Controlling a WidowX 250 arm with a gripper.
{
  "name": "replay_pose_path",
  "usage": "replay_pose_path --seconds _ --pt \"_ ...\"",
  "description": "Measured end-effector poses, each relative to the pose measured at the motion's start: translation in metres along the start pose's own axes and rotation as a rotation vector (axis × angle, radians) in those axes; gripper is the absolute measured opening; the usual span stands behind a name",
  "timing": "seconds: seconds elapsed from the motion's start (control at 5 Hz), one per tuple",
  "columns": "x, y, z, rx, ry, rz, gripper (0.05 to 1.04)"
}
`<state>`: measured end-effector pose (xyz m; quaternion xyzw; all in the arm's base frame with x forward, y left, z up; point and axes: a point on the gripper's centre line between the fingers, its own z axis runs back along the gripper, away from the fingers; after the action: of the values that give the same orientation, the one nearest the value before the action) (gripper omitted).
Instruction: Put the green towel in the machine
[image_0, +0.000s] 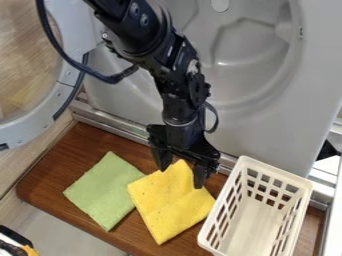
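Arm pose, camera view: the segmented black robot arm is angled down from the top edge, with its black two-finger gripper pointed downward over the upper part of the square yellow cloth towel.
Jaws: spread apart, with yellow cloth seen between them; whether the cloth is touched cannot be told.
Green towel: the flat light-green cloth towel is laid on the brown wooden board, outside the grey moulded machine, just beside the yellow towel at view left.
Hidden: part of the machine's rounded recess is covered by the arm.
Cut off: the round pale-rimmed door by the left edge; the white slotted plastic basket by the bottom edge.
Unclear: a black-and-yellow object, lower left, cannot be identified.
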<state>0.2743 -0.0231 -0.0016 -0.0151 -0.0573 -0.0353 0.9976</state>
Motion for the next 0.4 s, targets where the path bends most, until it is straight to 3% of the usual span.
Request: replay_pose_path --seconds 0.2,0.4 --pt "-0.004 0.0 -0.005 0.002 0.022 0.0 1.001" --pt "-0.017 0.044 0.0 0.048 0.028 0.105 1.001"
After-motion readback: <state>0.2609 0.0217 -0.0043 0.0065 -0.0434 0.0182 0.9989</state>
